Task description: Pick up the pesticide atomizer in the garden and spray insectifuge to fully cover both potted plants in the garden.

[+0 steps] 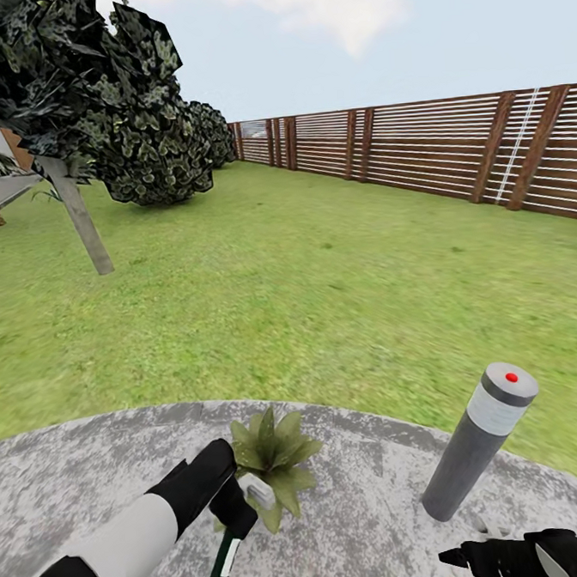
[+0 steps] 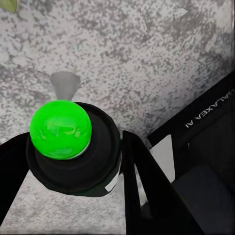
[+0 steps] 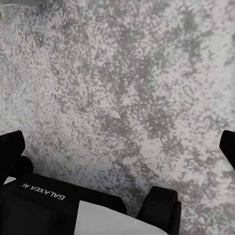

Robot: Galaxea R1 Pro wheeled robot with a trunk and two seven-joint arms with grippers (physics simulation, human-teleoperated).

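Low in the frame of the head view, left of centre, the left gripper (image 1: 238, 509) pinches the pesticide atomizer (image 1: 223, 565), its black fingers pressed against the bottle's upper part while the dark green body with its white label band hangs down and slightly leftward over the grey paved patio (image 1: 382, 523). One potted plant (image 1: 273, 463), a low rosette of pointed olive-green leaves, sits just beside and above the gripper in the picture, near the patio's curved edge where the lawn (image 1: 306, 296) begins. My worry is aim: the bottle stands roughly upright with its nozzle toward the leaves, but a spray from this pose could still wet stone and leave the rosette only partly covered. A second risk is the grip; the left wrist view shows the atomizer from above, a bright green rounded cap (image 2: 60, 129) on a black collar held between two dark fingers (image 2: 142, 181), and a round bottle can twist or slide if tilted quickly. The grey bollard lamp (image 1: 481, 451) stands at the lower right, near the right gripper (image 1: 479, 557), and a wide swing could clip it. That right gripper seems spread over bare paving in its wrist view, holding nothing. A brown slatted fence (image 1: 450, 144) crosses the upper right.
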